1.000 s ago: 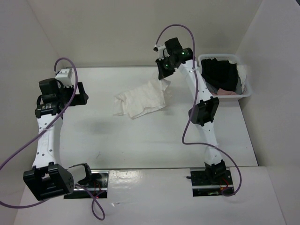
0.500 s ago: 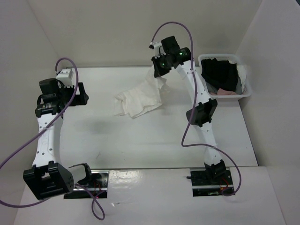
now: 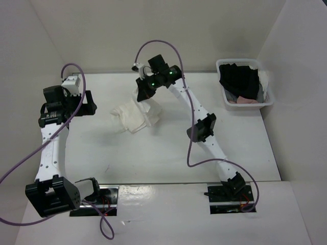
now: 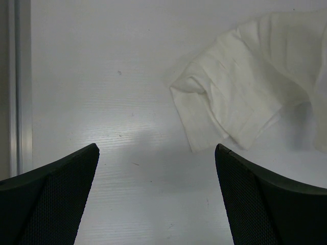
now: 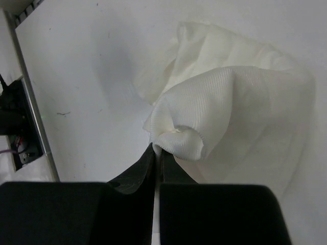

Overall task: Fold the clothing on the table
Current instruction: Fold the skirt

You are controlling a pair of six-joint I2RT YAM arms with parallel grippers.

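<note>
The clothing (image 3: 134, 116) is a white ribbed garment, bunched on the table (image 3: 153, 153) left of centre. My right gripper (image 3: 144, 93) is shut on a gathered edge and holds it lifted above the rest. In the right wrist view the jaws (image 5: 157, 151) pinch a rolled fold of the clothing (image 5: 230, 102), which hangs and spreads below. My left gripper (image 3: 88, 103) hovers at the left side, open and holding nothing. In the left wrist view its fingers (image 4: 156, 148) stand wide apart over bare tabletop, with the clothing (image 4: 240, 102) ahead to the right, not touching.
A clear plastic bin (image 3: 267, 100) at the back right holds a black garment (image 3: 239, 81) and a pink cloth (image 3: 244, 101). A grey rail (image 3: 153, 185) runs along the near table edge. White walls close in the left, back and right.
My right gripper has swung left across the table with the clothing's edge, pulling the garment over itself and leftwards. The left arm has not moved.
</note>
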